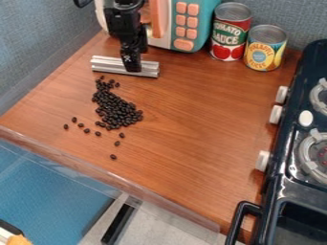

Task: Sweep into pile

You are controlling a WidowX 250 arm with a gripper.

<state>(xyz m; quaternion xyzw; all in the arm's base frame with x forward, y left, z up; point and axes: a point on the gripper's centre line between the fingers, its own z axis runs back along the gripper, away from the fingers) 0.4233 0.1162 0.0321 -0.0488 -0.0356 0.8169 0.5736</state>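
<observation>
Holding a ribbed silver bar [148, 69] crosswise, apparently pinched near its middle by the gripper [132, 67], just beyond the far end of the dark beans [117, 111]; finding those in a loose, elongated heap on the left part of the wooden worktop [198, 119], with stray beans [87, 130] scattered to the left and toward the near edge. Looks partly gathered, to judge by that spread; probably calls for a pass from outside the strays inward, at the risk of sending some over the edge.

Expect from the bar a stiff, fairly light feel, perhaps slippery on its smooth metal; best gripped at the middle, squarely, to resist twisting; expect from the beans something hard, dry and very light, apt to roll at a nudge and slip round the bar's ends; not very fragile, but too small to pick up singly; better pushed with the long face, low against the worktop.

Among containers, note a red can [230, 31] and a yellow can [265, 48], upright side by side at the back, between a teal toy microwave [182, 24] and a black toy stove [294, 158]; seemingly sealed under pale metal tops, giving no sight of any contents.
</observation>
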